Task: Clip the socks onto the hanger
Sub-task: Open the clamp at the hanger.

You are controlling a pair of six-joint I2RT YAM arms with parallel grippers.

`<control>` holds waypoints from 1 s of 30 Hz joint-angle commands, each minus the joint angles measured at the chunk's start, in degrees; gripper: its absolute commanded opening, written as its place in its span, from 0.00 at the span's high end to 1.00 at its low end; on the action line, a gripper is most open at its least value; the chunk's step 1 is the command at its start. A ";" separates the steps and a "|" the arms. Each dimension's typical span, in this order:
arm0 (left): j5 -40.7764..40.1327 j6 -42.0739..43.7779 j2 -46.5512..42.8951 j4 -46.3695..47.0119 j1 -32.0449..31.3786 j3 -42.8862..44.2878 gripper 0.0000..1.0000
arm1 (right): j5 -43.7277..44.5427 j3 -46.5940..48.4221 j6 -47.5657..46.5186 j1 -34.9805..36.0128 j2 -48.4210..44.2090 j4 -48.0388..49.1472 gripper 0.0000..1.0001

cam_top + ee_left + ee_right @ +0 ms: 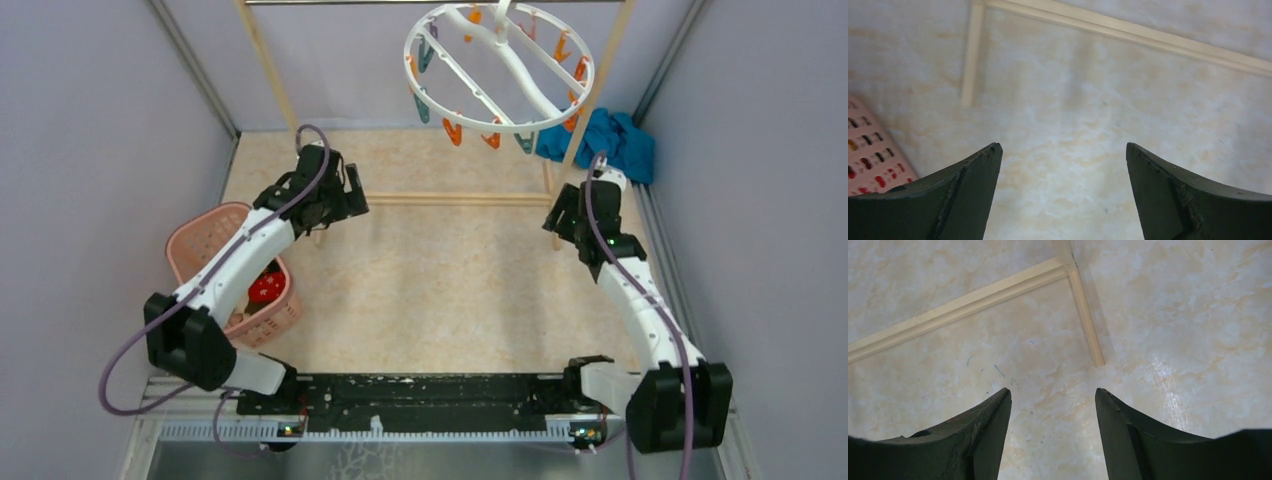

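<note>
The hanger, a white ring with cross bars and orange and teal clips, hangs at the back, and no sock shows on it. A red sock lies in the pink basket at the left, partly hidden by my left arm. My left gripper hovers over the tabletop, right of the basket. In the left wrist view it stands wide open and empty. My right gripper is below the hanger's right side. In the right wrist view it is open, with only tabletop between the fingers.
A pale wooden rack frame stands across the back, and its foot bars lie on the marbled tabletop. A teal-blue cloth is bunched in the back right corner. Grey walls close in both sides. The basket's corner shows beside my left finger.
</note>
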 commanded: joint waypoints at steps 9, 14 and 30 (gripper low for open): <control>35.28 11.11 -27.98 49.24 -7.90 -28.99 0.06 | -10.17 -0.27 -4.06 0.63 -25.03 -5.24 0.39; 37.48 13.38 -26.11 57.70 -13.37 -29.05 0.04 | -12.44 2.85 -4.67 0.58 -28.75 -7.59 0.40; 40.69 24.83 -12.46 77.45 -22.84 -20.76 0.01 | -19.44 7.79 -5.24 0.59 -32.33 -9.37 0.43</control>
